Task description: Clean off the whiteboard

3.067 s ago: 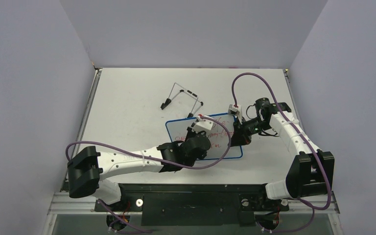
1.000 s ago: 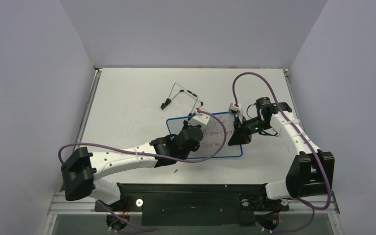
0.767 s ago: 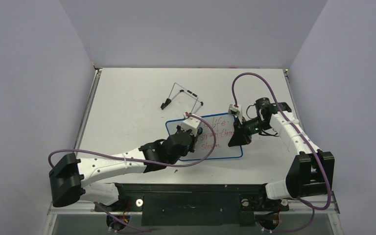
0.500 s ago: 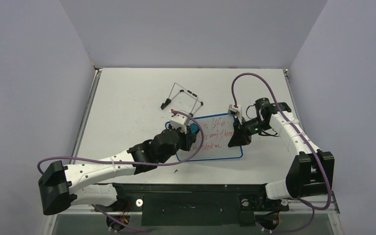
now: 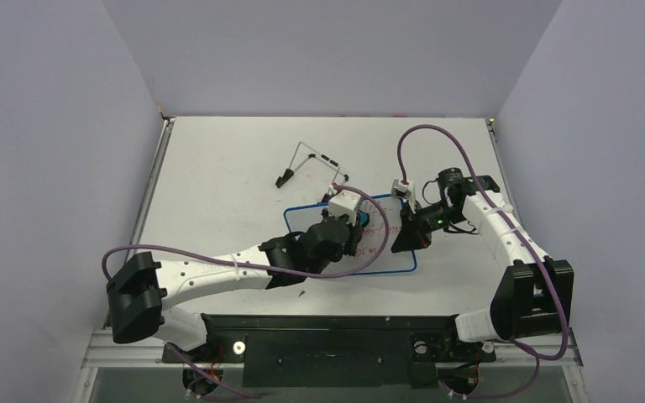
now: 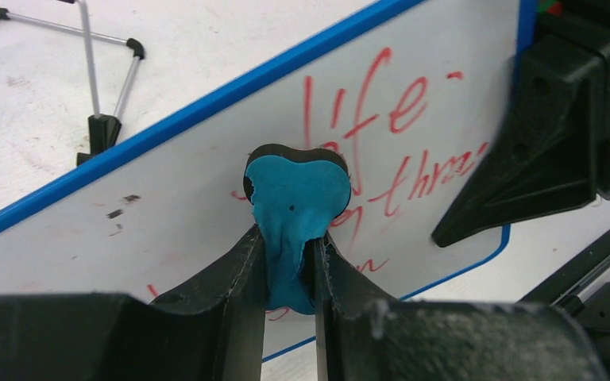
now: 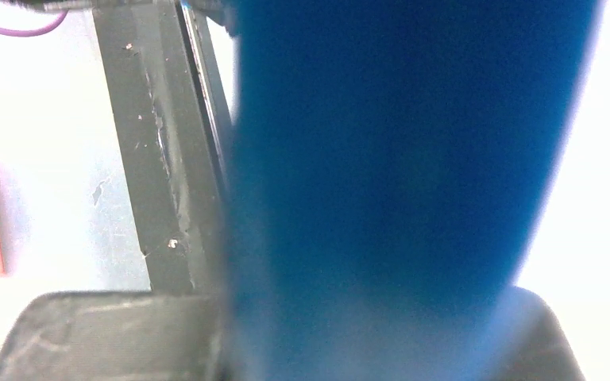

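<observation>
The left pincer (image 6: 290, 262) is gripping a blue eraser (image 6: 298, 194) tightly between its fingers and pressing the felt face onto the whiteboard (image 6: 183, 190). The board is tilted up over the table (image 5: 218, 168), mid-table between the two arms. Red writing (image 6: 381, 103) is showing around and to the right of the eraser; the board's left part is looking mostly clean, with faint smudges.

At the board's right edge, the right pincer (image 5: 407, 228) is clamping shut on the blue rim (image 7: 381, 175), apparently steadying the board. Just beyond the board, a wire stand (image 6: 98, 131) is lying on the table.

The step in hand is likely the wiping itself, partway done. The next move probably calls for sweeping the eraser rightward across the red words, with firm contact, stopping short of the right pincer.
</observation>
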{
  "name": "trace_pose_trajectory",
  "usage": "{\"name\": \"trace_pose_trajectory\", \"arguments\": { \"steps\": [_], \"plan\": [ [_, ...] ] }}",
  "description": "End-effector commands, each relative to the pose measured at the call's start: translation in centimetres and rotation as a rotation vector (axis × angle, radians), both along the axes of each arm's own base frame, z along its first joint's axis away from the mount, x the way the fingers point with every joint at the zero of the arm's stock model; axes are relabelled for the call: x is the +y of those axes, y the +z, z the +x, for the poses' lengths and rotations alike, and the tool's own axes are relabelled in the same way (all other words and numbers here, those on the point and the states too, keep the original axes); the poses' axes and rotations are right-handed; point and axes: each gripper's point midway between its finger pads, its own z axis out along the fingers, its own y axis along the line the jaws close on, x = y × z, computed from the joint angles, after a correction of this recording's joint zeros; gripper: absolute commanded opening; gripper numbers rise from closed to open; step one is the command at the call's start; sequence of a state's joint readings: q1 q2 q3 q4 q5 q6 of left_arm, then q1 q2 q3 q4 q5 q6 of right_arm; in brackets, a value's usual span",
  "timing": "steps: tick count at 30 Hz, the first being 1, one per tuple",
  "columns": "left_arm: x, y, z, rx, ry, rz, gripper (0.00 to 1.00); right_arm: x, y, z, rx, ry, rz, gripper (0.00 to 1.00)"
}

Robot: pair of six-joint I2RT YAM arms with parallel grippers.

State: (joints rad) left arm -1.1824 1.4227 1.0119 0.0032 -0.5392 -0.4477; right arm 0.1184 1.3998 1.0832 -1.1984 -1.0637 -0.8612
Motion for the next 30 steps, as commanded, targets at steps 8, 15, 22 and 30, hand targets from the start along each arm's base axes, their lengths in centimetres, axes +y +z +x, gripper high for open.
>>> {"name": "trace_pose_trajectory", "arguments": {
  "steps": [8, 15, 22, 30],
  "plan": [
    [2.1, 0.8, 1.9, -0.021, 0.081, -0.01, 0.0, 0.7, 1.6, 0.4, -0.071, 0.039, 0.049, 0.0],
    [5.3, 1.8, 3.9, -0.049, 0.142, -0.011, 0.0, 0.7, 1.6, 0.4, -0.071, 0.04, 0.05, 0.0],
    [2.0, 1.0, 1.3, -0.042, 0.001, -0.013, 0.0, 0.7, 1.5, 0.4, -0.07, 0.04, 0.047, 0.0],
    [0.8, -1.2, -0.8, -0.017, -0.019, 0.004, 0.0, 0.7, 1.5, 0.4, -0.069, 0.039, 0.048, 0.0]
  ]
}}
